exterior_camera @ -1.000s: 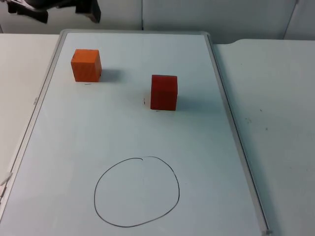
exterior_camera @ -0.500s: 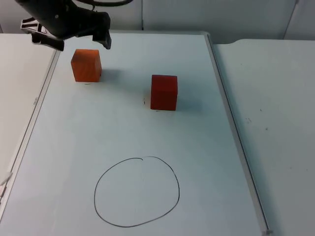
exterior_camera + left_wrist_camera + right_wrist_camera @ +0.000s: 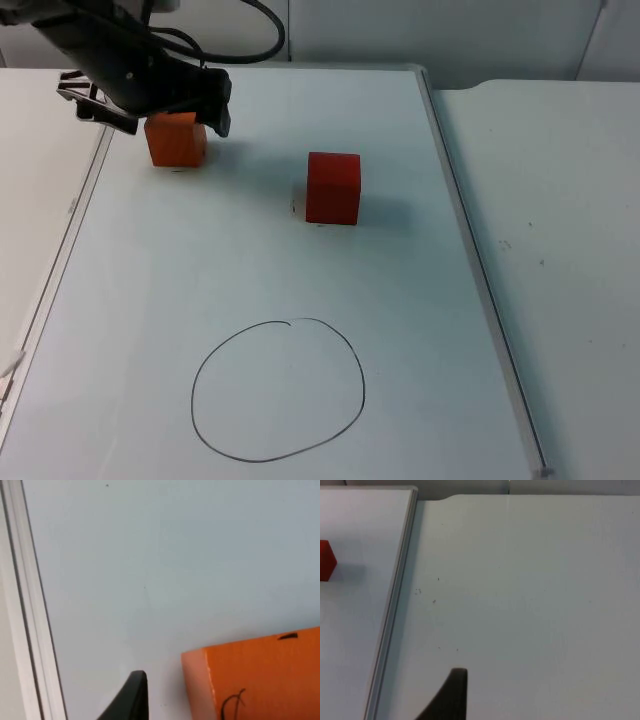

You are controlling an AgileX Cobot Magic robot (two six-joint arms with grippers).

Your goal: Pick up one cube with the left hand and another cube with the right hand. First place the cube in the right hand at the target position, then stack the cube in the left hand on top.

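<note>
An orange cube [image 3: 177, 141] stands at the far left of the whiteboard [image 3: 250, 260], and its top is partly under my left arm. My left gripper [image 3: 160, 113] hangs open over it, a finger on each side. In the left wrist view one fingertip [image 3: 131, 696] sits just beside the orange cube [image 3: 260, 677], apart from it. A red cube [image 3: 333, 187] stands alone near the board's middle, and its edge [image 3: 326, 560] appears in the right wrist view. A hand-drawn black circle [image 3: 278, 390] marks the near part of the board. My right gripper waits open over bare table, fingertip [image 3: 452, 692] above the white surface.
The whiteboard's metal frame [image 3: 452, 210] runs along its right side, with white table [image 3: 560, 260] beyond it. The same frame [image 3: 397, 590] lies between the right gripper and the red cube. The board's left frame [image 3: 27, 605] runs close to the left fingertip.
My left arm has come forward and down from the far left corner to over the orange cube, now covering its top. Neither cube has moved.
</note>
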